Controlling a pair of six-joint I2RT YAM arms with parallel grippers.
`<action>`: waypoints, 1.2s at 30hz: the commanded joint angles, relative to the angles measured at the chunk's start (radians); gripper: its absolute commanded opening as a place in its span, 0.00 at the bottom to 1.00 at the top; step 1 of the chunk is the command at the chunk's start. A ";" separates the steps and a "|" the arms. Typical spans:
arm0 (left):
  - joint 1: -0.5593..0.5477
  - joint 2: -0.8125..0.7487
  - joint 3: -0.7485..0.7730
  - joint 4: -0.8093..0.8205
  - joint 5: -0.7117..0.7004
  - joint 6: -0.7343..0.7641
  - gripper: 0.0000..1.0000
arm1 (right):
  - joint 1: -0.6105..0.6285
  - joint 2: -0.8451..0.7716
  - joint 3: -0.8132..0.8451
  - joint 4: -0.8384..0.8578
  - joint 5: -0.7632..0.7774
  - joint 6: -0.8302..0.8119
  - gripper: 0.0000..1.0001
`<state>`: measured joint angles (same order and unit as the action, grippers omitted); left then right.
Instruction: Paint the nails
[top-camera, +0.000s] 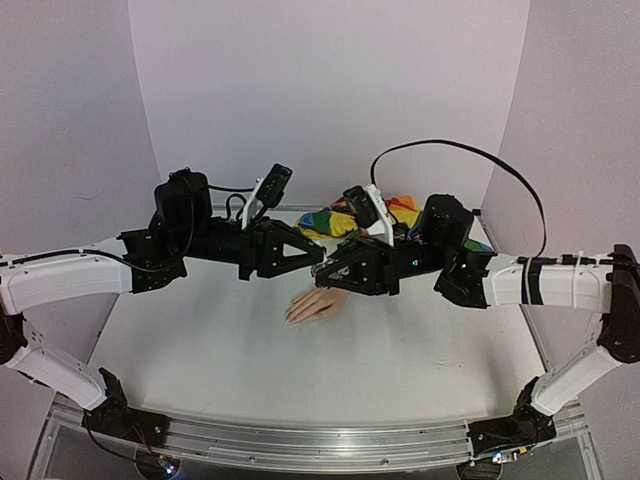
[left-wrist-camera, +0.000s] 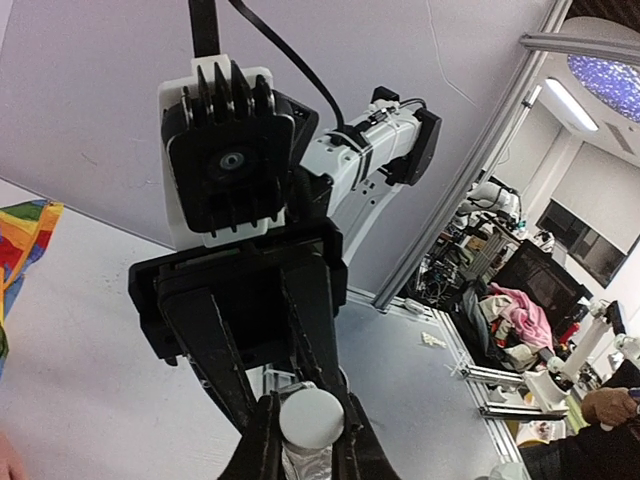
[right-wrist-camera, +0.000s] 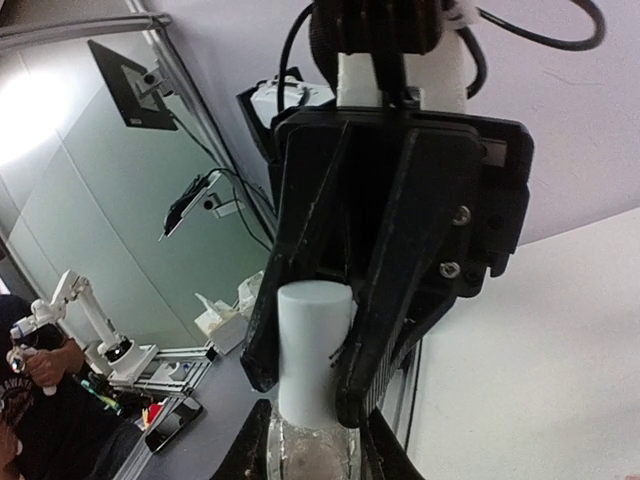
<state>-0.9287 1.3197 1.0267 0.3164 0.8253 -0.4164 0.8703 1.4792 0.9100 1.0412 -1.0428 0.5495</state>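
The nails (top-camera: 291, 318) sit at the fingertips of a peach hand (top-camera: 318, 304), too small in the top view to show any colour on them. The hand lies flat near the middle of the white surface (top-camera: 220, 350), with its fingers pointing toward the near edge and the left arm's side. Its wrist runs back into a rainbow patchwork sleeve (top-camera: 362, 215) bunched by the rear wall. Just above and behind the hand, the two arms meet tip to tip. The right pincer (top-camera: 318, 272) is narrowed on a small clear bottle (right-wrist-camera: 305, 462), whose wall shows between its fingers (right-wrist-camera: 378, 450) in the right wrist view, too blurred to read anything on it. A plain white cap (right-wrist-camera: 315, 345) stands out from the bottle. The left pincer (top-camera: 321, 257) is clamped on that cap from the opposite side, one finger on each flank. In the left wrist view the cap's round end shows between that pincer's own tips. A black cable (top-camera: 470, 150) arcs over the right arm, and pale lilac walls (top-camera: 330, 90) close in the surface. Beyond the glass in the right wrist view, a dark shirt (right-wrist-camera: 15, 400) carries pale lettering too blurred to make out.
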 joint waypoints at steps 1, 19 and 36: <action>-0.007 0.011 0.044 0.054 -0.055 -0.032 0.01 | 0.008 -0.066 0.011 -0.167 0.173 -0.202 0.00; -0.013 -0.026 -0.091 -0.033 -0.616 -0.162 0.00 | 0.264 0.037 0.168 -0.544 1.883 -0.481 0.00; 0.018 -0.021 0.022 0.061 -0.119 -0.074 0.75 | -0.016 -0.097 -0.004 -0.191 0.025 -0.226 0.00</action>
<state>-0.9131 1.2823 0.9463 0.2733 0.4839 -0.5186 0.8417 1.4033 0.8898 0.6407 -0.5716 0.1955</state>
